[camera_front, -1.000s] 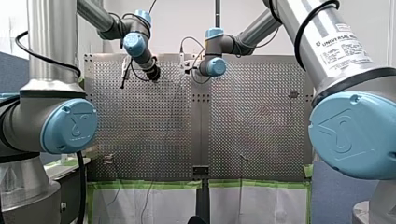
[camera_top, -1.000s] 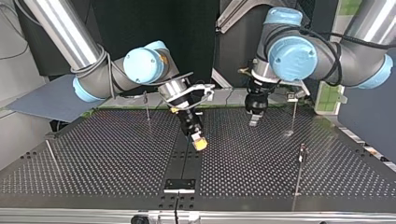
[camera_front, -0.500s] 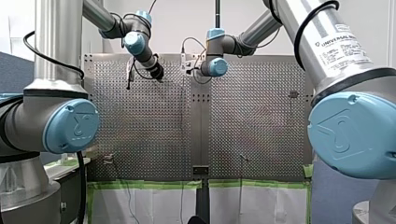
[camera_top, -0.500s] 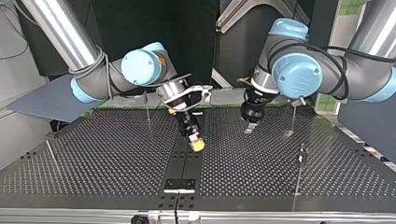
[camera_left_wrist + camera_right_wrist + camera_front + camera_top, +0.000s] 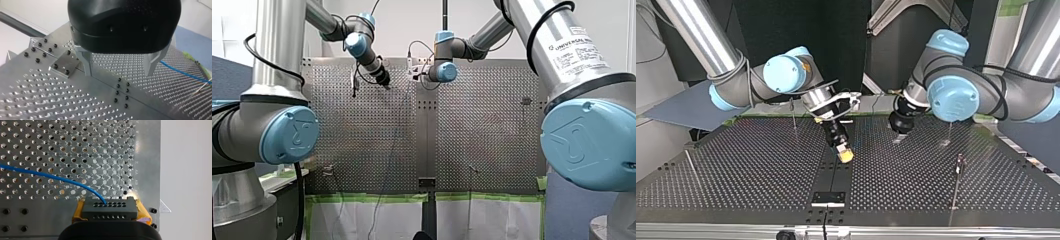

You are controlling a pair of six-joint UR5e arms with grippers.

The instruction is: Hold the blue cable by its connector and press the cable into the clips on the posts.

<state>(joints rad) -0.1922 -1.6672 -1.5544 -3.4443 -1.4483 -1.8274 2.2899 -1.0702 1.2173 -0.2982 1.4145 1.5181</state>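
In the right wrist view my right gripper (image 5: 110, 213) is shut on a black connector (image 5: 110, 208), its yellow pads (image 5: 77, 212) pressed to both sides. The blue cable (image 5: 50, 177) leaves the connector and curves off over the perforated table. In the top view this gripper (image 5: 846, 155) hangs low over the table's middle seam. My left gripper (image 5: 118, 72) is open with nothing between its metal fingers (image 5: 85, 62). The blue cable (image 5: 182, 72) runs beside it. In the top view my left gripper (image 5: 898, 138) is just to the right of the right one.
Thin posts stand on the table in the top view: one at the back left (image 5: 793, 117), one at the left (image 5: 691, 167), two at the right (image 5: 956, 180) (image 5: 950, 131). A small black plate (image 5: 827, 198) sits on the middle seam by the near edge.
My left gripper has swung toward the top view's left, closer to my right gripper. My right gripper has drawn back slightly with the connector still in it.
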